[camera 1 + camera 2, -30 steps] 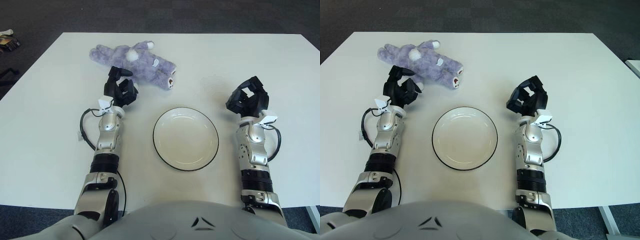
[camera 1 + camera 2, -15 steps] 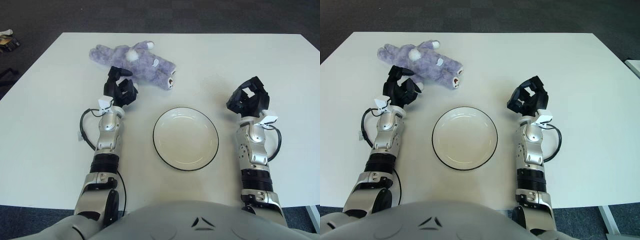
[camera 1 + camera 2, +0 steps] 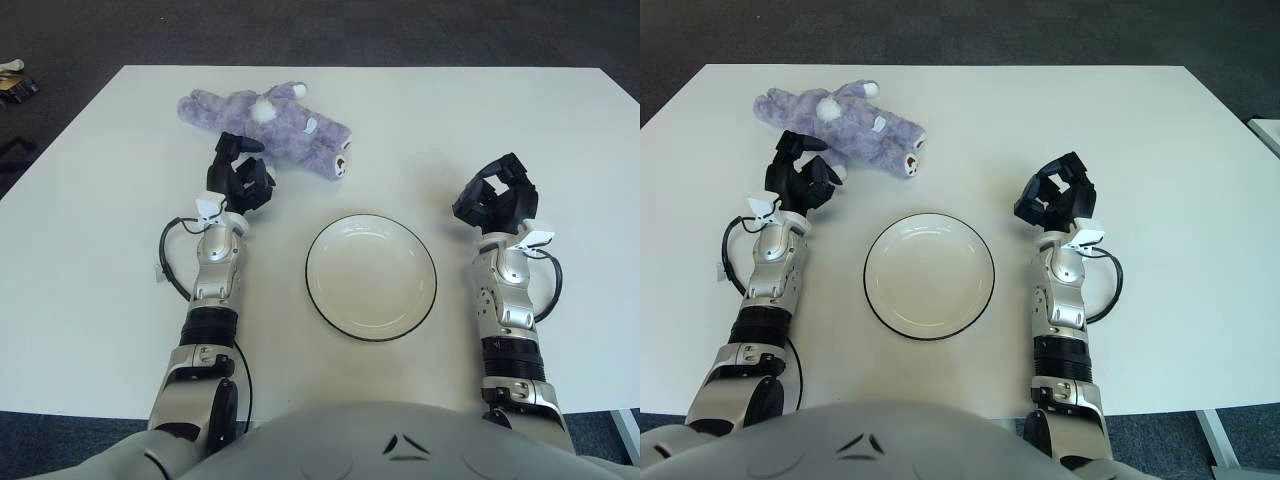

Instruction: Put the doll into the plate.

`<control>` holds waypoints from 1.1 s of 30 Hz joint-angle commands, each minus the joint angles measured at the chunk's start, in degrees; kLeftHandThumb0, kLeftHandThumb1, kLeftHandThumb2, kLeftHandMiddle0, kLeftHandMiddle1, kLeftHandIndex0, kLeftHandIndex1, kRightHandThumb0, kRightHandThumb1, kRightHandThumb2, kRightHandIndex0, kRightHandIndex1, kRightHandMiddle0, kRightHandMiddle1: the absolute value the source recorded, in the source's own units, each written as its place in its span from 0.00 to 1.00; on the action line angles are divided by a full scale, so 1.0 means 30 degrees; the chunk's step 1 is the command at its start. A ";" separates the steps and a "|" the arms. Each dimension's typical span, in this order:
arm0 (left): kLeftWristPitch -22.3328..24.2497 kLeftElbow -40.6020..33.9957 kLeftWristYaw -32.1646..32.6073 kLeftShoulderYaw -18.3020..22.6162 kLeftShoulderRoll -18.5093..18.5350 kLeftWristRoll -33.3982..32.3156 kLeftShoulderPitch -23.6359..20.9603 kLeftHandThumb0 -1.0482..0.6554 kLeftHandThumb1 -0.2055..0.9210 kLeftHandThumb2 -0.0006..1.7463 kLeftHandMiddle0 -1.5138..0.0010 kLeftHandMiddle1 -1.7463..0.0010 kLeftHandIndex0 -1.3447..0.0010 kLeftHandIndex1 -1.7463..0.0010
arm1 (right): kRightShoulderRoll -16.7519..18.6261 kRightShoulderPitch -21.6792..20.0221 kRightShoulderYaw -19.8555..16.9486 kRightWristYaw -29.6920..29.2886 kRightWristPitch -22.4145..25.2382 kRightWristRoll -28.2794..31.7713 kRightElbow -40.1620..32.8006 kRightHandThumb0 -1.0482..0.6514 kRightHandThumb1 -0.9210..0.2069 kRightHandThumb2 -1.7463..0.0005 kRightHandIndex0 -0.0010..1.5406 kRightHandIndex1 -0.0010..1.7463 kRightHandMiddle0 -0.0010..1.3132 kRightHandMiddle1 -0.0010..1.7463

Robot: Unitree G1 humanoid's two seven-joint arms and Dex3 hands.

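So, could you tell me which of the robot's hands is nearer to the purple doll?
The left. The left hand is just in front of the doll, at its near edge, holding nothing. The right hand is far off to the doll's right, beyond the plate.

On the table (image 3: 100, 250) the plate (image 3: 371, 277) sits near the front between the left hand (image 3: 238, 178) and the right hand (image 3: 496, 196), with the doll (image 3: 265, 123) lying behind the left hand, beyond the plate and a little to its left.

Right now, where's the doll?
The doll lies on the table's far left part, beyond the plate, just past the left robot hand.
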 commanded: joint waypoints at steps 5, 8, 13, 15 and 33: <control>-0.1028 0.1040 0.0454 0.0102 -0.0007 0.0716 0.1036 0.38 0.71 0.55 0.44 0.02 0.70 0.00 | 0.1321 0.1199 -0.0002 0.0137 -0.0324 0.0346 0.0821 0.32 0.58 0.21 0.71 1.00 0.50 1.00; -0.1392 0.1227 0.0713 0.0106 0.0175 0.1125 0.0904 0.38 0.71 0.56 0.44 0.02 0.70 0.00 | 0.1263 0.1179 -0.0062 0.0240 -0.0280 0.0409 0.0853 0.32 0.58 0.21 0.70 1.00 0.50 1.00; -0.1729 0.1525 0.1175 0.0196 0.0437 0.1683 0.0638 0.38 0.71 0.55 0.45 0.01 0.70 0.00 | 0.1180 0.1127 -0.0132 0.0438 -0.0251 0.0462 0.0945 0.32 0.58 0.21 0.70 1.00 0.50 1.00; -0.2062 0.1574 0.1327 0.0236 0.0742 0.1992 0.0004 0.38 0.72 0.54 0.45 0.01 0.71 0.00 | 0.1058 0.1041 -0.0166 0.0633 -0.0161 0.0547 0.1026 0.32 0.57 0.22 0.70 1.00 0.50 1.00; -0.2296 0.1380 0.0809 -0.0036 0.2660 0.3079 -0.2061 0.38 0.74 0.53 0.41 0.05 0.72 0.00 | 0.0909 0.0809 -0.0080 0.1440 0.0609 0.0863 0.0684 0.33 0.55 0.23 0.69 1.00 0.48 1.00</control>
